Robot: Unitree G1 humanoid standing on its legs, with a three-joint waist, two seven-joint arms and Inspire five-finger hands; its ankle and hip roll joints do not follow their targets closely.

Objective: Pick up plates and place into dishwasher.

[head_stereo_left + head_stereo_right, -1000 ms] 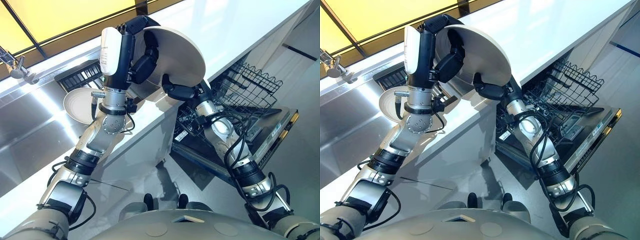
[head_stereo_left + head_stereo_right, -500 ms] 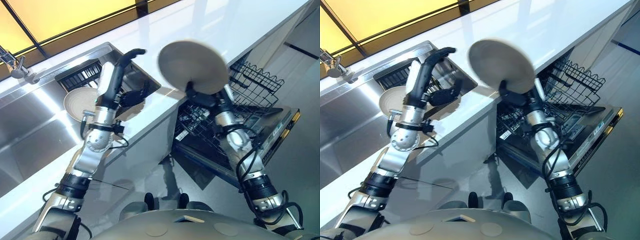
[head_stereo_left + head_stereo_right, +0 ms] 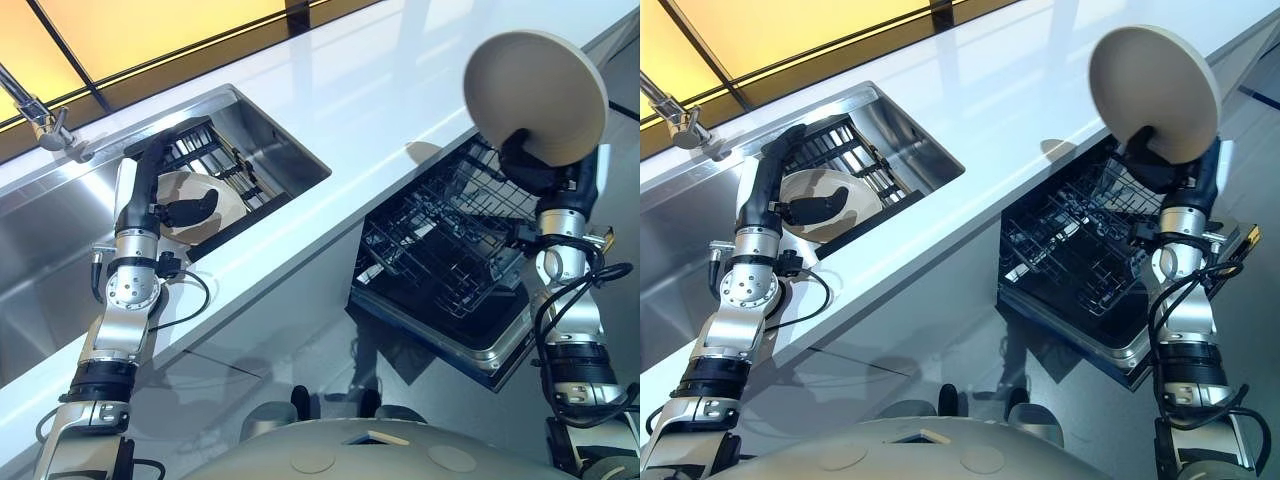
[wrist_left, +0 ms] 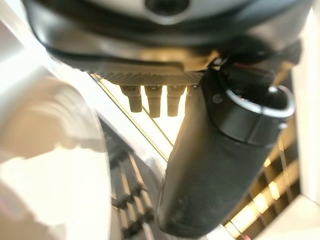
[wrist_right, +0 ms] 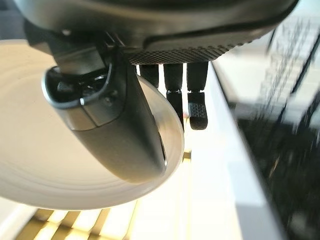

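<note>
Between right robot hand's (image 3: 1155, 160) fingers, plate (image 3: 1150, 90).

steel sink (image 3: 60, 240); tap (image 3: 40, 118); white counter (image 3: 380, 110)

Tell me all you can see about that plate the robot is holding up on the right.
The plate is round, plain and cream-coloured, with a matte look like ceramic or stoneware and faint concentric rings near the rim. It is held up on edge, well tilted rather than flat, above the open dishwasher and its wire rack. The right hand pinches it at the lower rim, thumb on one face and fingers behind the other. Nothing else touches it, and it looks empty and clean.
</note>
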